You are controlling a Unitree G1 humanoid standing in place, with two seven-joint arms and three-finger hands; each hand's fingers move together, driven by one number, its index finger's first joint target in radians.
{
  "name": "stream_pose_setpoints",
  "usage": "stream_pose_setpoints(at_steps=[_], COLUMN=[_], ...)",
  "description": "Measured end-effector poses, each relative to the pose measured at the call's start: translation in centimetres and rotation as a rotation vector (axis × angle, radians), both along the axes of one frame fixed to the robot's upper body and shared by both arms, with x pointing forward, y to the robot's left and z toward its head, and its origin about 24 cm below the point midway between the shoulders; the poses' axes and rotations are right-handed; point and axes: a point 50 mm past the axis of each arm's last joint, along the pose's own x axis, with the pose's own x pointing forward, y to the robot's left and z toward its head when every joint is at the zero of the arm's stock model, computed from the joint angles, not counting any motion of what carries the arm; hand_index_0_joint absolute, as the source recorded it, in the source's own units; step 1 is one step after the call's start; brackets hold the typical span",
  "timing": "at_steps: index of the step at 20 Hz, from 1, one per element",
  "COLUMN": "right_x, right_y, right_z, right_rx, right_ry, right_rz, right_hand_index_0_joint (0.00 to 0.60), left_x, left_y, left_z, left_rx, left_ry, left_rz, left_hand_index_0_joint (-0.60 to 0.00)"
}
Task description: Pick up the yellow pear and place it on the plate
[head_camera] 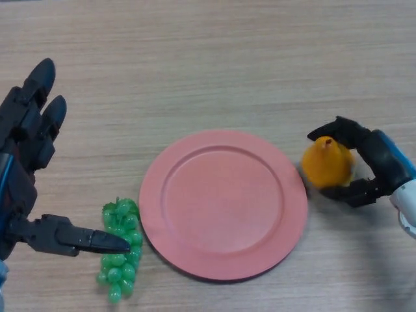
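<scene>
R hand [374, 170] fingers curl round yellow pear [327, 162], prob. pinching it; shallow grip could slip before plate [224, 205]. L hand [29, 169] fingers spread, idle.

Bright, even, diffuse light, thin soft shadow under the plate [151, 201], lower edge

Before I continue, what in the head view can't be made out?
- Whether the yellow pear is lifted or on the table: the right hand curls round it, hiding its base.
- Left hand: wrist cut off by the left edge.
- Grapes: partly covered by the left thumb.
</scene>
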Motion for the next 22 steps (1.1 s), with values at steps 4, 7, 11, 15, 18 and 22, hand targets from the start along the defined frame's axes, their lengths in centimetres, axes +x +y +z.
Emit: stream_pose_setpoints(at_steps=[4,7,11,15,18,22], right_x=[0.4,-0.1,-1.6,-2.9,-3.3,-3.7], right_y=[0.4,1.4,4.7,9.0,9.8,9.6], right_z=[2.5,4.6,5.9,2.7,1.9,-0.7], right_rx=[0.021,0.110,0.347,0.368,0.497,0.437], right_ry=[-0.101,-0.136,-0.107,0.067,0.092,0.212], right_rz=[0.023,0.017,0.072,0.161,0.134,0.043], right_hand_index_0_joint=[0.600,0.600,0.600,0.600,0.600,0.600], left_x=[-0.1,-0.3,-0.3,-0.4,-0.4,-0.4], left_y=[-0.1,-0.2,-0.4,-0.6,-0.6,-0.6], left_z=[0.2,0.5,0.6,0.7,0.7,0.4], left_rx=[-0.002,0.002,0.002,-0.028,-0.027,-0.032], left_ry=[-0.008,-0.024,-0.022,-0.025,-0.024,-0.013], left_rz=[-0.003,-0.006,-0.013,-0.043,-0.042,-0.042], left_hand_index_0_joint=[0.000,0.000,0.000,0.000,0.000,0.000])
